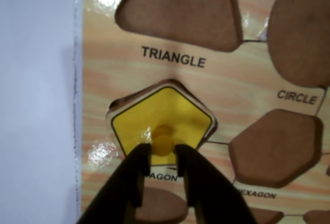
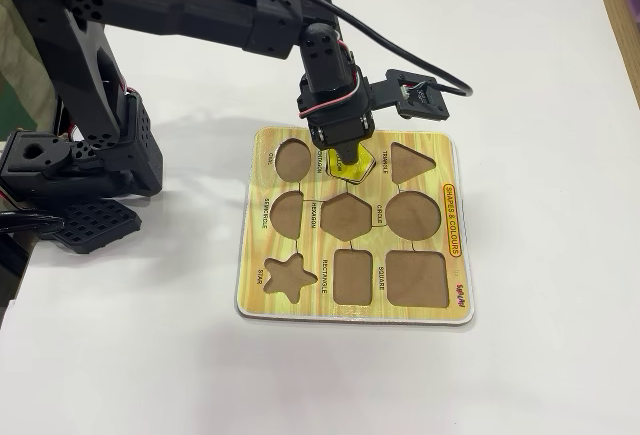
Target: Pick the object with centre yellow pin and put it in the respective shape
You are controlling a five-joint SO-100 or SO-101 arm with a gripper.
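The yellow pentagon piece (image 1: 164, 117) sits slightly askew in its pentagon recess (image 1: 124, 100), one edge riding the rim. The fingers (image 1: 140, 175) pinch its centre pin (image 1: 163, 140). To seat it well, I judge a small twist before letting go would help. The puzzle board (image 2: 455, 285) on the white table (image 2: 540, 75) reads TRIANGLE, CIRCLE, HEXAGON, STAR, RECTANGLE, SQUARE, "SHAPES & COLOURS".

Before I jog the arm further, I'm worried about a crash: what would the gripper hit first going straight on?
The gripper points down at the yellow pentagon piece, fingers flanking its pin; it likely meets that piece, then the puzzle board.
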